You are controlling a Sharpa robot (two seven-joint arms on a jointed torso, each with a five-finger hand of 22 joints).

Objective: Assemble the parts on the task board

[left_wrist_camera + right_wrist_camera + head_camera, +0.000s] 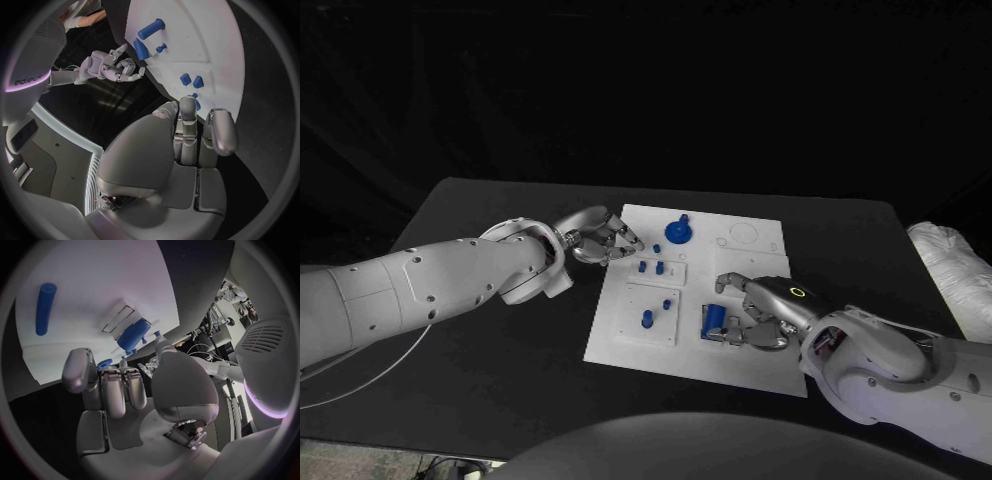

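The white task board [733,365] lies mid-table. My left hand [603,241] hovers at its far left edge. Its fingertips [187,106] are just short of a small blue piece [197,103], and I cannot tell whether they touch. Two more small blue pieces [652,267] stand close by, with a round blue knob [678,232] farther back. My right hand [750,318] is over the board's near right part, fingers apart and holding nothing, beside a blue block [714,318] set in a slot [132,335]. A blue cylinder [45,307] stands upright on the board.
Another small blue piece [646,320] stands in the near left panel. Round holes [744,236] mark the board's far right corner. A white wrapped bundle [949,270] lies at the table's right edge. Bare black table [488,350] surrounds the board.
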